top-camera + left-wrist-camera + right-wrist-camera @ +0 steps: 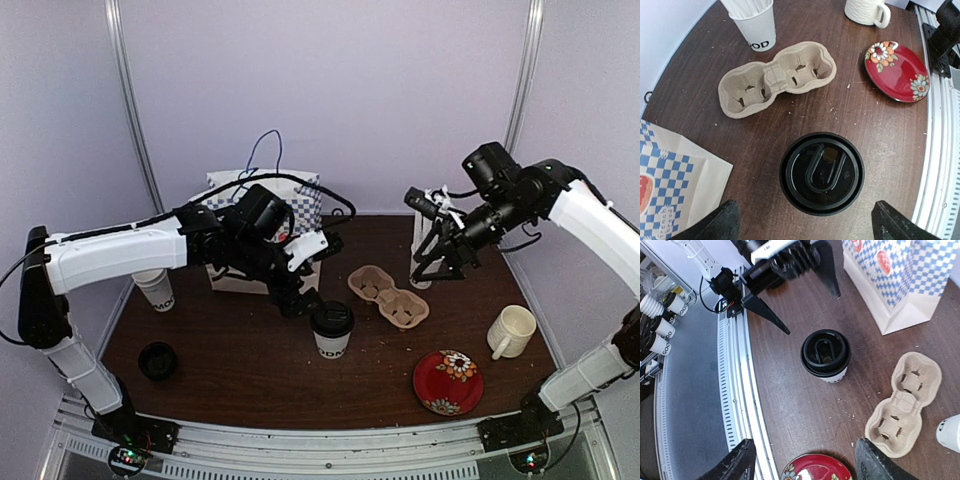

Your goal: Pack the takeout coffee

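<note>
A takeout coffee cup [332,330], white with black lettering and a black lid, stands upright mid-table. The left wrist view looks straight down on its lid [821,172]. My left gripper [293,298] hovers just to the cup's left, open, its two fingers [715,222] spread wider than the cup and apart from it. A second, unlidded lettered cup [155,288] stands at the far left under the left arm. My right gripper [440,265] hangs high at the right, open and holding nothing. The right wrist view shows the lidded cup [825,355] far below.
A two-cup cardboard carrier [388,295] lies right of the lidded cup. A blue-checked paper bag [265,230] stands behind the left arm. A loose black lid [157,360], a cream mug [512,330], a red floral plate [448,381] and a cup of stirrers [757,25] stand around.
</note>
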### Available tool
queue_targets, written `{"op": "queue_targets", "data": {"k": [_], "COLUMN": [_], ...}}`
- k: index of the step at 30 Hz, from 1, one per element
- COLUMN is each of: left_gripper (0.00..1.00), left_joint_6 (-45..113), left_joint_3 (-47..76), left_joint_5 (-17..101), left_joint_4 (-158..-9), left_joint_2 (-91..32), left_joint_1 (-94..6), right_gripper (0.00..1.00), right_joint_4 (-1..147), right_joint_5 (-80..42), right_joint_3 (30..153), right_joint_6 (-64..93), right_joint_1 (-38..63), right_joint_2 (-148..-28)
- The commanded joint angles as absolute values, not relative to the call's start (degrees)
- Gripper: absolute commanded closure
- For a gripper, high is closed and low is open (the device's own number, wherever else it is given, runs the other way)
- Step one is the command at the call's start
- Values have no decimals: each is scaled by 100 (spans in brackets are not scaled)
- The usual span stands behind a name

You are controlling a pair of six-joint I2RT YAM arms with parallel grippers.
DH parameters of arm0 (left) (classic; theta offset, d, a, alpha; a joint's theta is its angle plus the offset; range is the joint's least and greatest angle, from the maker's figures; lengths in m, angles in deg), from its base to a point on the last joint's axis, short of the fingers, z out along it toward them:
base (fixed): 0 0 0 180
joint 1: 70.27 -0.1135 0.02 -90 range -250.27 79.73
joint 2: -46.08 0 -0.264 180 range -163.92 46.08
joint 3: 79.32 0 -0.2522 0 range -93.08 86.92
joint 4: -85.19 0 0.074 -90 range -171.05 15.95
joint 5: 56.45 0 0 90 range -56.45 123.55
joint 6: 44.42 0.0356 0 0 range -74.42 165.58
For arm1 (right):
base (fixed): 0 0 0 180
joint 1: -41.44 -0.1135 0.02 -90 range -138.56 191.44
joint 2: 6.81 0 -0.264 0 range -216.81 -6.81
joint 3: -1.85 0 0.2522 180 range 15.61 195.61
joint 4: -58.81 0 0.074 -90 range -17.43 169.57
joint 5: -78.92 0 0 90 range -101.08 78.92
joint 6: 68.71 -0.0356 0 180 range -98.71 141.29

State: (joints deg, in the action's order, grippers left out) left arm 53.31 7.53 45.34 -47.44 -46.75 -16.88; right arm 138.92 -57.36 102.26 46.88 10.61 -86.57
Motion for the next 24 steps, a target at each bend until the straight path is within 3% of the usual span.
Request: {"op": "queue_targets", "data": {"k": [1, 11, 24], "left_gripper": [6, 11, 14], "left_joint_6": [6147, 6287, 6236], "left_joint_3": [43, -722, -782], "left_joint_5": [4870, 5501, 5031], "left_joint_4": [-4260, -3666, -3658], "left_joint_2": [-5270, -6170, -6539], "left_joint_1": [-1657, -1626, -1508], "right_gripper": [28, 27, 27], "right_joint_4": [13859, 13663, 13568], "right_joint_5": [-6228, -6585, -6820], "right_joint_3": [9990, 9702, 9693], "right_joint_6": [5029, 4898, 4850], "right_joint_1": [1773, 2343, 2347], "right_joint_2": [-7965, -7630, -7860]}}
